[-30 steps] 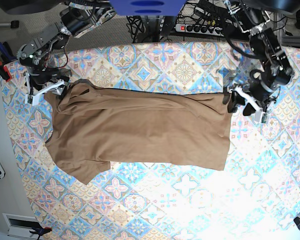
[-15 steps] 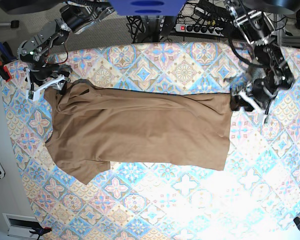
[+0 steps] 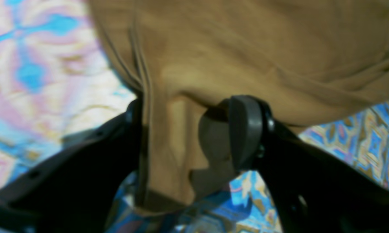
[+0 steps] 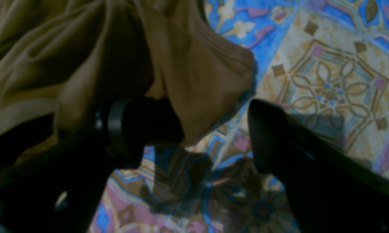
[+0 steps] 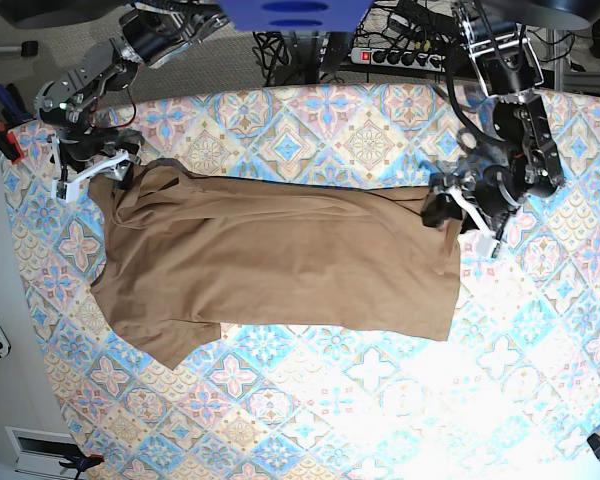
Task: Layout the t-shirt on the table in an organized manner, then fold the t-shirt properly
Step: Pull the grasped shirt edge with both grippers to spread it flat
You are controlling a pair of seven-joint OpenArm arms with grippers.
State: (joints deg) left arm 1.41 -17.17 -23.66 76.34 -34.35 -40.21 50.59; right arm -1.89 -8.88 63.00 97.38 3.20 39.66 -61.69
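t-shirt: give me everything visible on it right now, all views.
The t-shirt is plain tan-brown soft fabric, no print visible, lying mostly flat across the table in the base view, with a few long creases. One short sleeve sticks out at its lower left; the upper-left corner is bunched. The left gripper straddles a stitched hem corner, jaws apart with fabric between. The right gripper stands open at the bunched corner, one finger against the folds. No tag shows.

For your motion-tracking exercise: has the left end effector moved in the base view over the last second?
Yes. The left end effector has slid leftward in the base view, off the bare table and onto the t-shirt corner, which now lies between its fingers.
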